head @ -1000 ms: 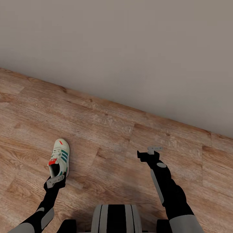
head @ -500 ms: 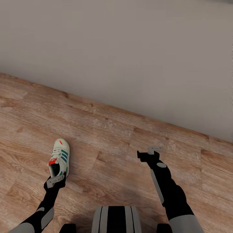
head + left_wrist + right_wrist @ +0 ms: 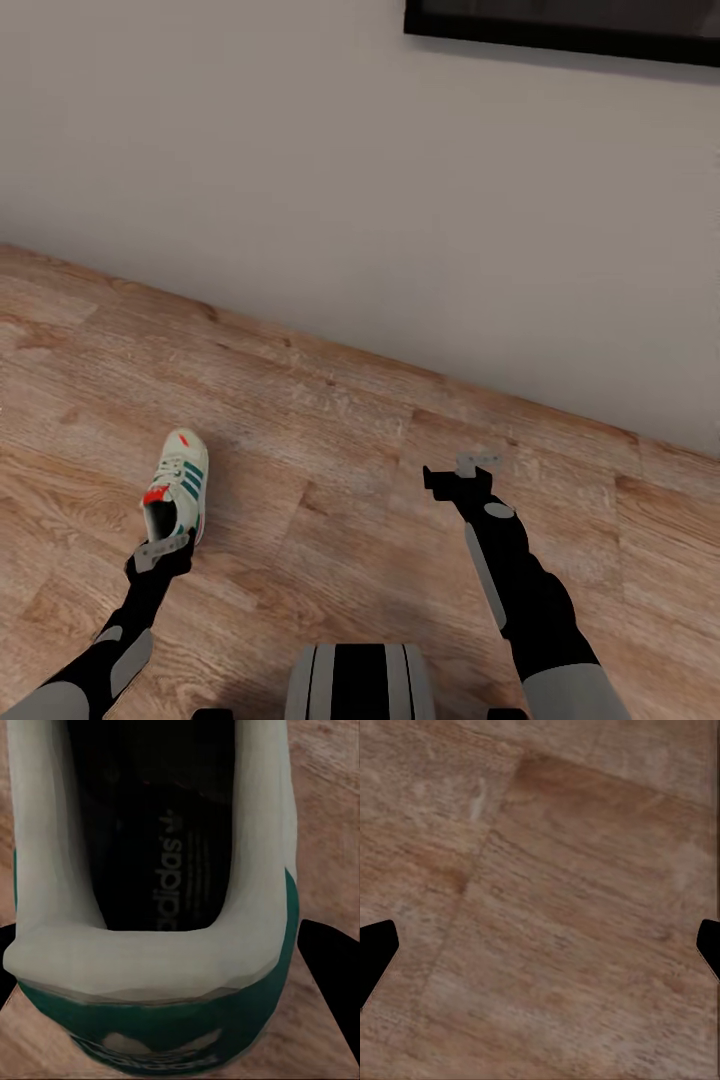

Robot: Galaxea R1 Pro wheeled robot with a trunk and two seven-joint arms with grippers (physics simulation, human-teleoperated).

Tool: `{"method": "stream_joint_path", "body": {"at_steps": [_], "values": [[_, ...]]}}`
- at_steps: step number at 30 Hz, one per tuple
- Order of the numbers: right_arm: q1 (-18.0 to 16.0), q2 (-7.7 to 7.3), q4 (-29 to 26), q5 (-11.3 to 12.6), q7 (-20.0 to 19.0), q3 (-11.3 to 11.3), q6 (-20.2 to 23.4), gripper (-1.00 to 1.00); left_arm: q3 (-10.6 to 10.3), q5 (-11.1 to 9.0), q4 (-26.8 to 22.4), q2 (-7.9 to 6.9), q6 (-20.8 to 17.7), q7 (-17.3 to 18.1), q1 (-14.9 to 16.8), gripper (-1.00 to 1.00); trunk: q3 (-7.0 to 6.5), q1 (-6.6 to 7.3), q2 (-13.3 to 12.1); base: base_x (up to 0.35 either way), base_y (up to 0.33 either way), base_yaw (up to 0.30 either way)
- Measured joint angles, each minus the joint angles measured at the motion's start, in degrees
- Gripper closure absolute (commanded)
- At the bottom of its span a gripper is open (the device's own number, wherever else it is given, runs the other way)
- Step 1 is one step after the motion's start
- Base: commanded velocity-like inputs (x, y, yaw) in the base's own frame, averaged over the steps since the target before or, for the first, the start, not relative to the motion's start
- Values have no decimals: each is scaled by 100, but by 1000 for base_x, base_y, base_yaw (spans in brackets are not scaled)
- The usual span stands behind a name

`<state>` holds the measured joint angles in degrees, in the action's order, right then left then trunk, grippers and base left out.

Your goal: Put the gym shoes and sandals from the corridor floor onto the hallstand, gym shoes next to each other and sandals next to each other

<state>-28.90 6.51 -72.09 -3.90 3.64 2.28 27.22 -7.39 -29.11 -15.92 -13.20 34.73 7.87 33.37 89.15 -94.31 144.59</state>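
Observation:
One cream-white gym shoe [image 3: 178, 485] with green stripes and a red tongue tab hangs toe-forward at the lower left of the head view. My left gripper [image 3: 160, 550] is shut on its heel. In the left wrist view the green heel and dark insole of the gym shoe [image 3: 150, 967] sit between the two dark fingers of the left gripper [image 3: 169, 967]. My right gripper [image 3: 470, 467] is open over the bare corridor floor [image 3: 320, 430]. The right wrist view shows the right gripper [image 3: 540, 952] with its fingertips far apart and wood planks between them. The sandals and the hallstand are out of view.
A plain grey-white wall [image 3: 350, 150] meets the floor in a slanted line just ahead. A dark frame edge [image 3: 560, 25] hangs on the wall at the upper right. My base [image 3: 360, 680] is at the bottom centre.
The whole picture has shifted: the camera has moved, more wall shows and the dark frame has come into view. The shoe stays in my left gripper, which sits slightly further left.

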Motion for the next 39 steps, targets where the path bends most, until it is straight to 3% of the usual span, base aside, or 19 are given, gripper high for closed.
{"method": "stream_joint_path", "body": {"at_steps": [4,5,6,9,11,13,39], "values": [[0,0,-6,-1,23,1,7,-100,-15,11,-148,-61,-510,1,8,100,-89,10,-5,0,0,0],[0,0,-11,-3,38,2,8,-100,-22,18,-302,-75,-1013,9,8,100,-111,13,-7,0,0,0],[0,0,-12,-4,40,2,8,-100,-7,10,-323,-83,-1116,8,8,100,-133,15,-8,0,0,0],[0,0,-33,-12,52,2,3,-100,15,-7,-376,-262,-1513,10,6,100,-210,23,-12,0,0,0],[2,0,-32,-16,53,2,2,-100,21,-12,-376,-395,-1555,12,4,100,-271,28,-15,0,0,0],[17,0,-24,-22,52,2,0,-100,14,-16,-376,-419,-1564,20,1,100,-333,34,-17,0,0,0],[35,0,14,-34,27,63,-1,-100,-11,-16,-350,-424,-1569,13,0,100,-1153,101,-52,0,0,0]]}}
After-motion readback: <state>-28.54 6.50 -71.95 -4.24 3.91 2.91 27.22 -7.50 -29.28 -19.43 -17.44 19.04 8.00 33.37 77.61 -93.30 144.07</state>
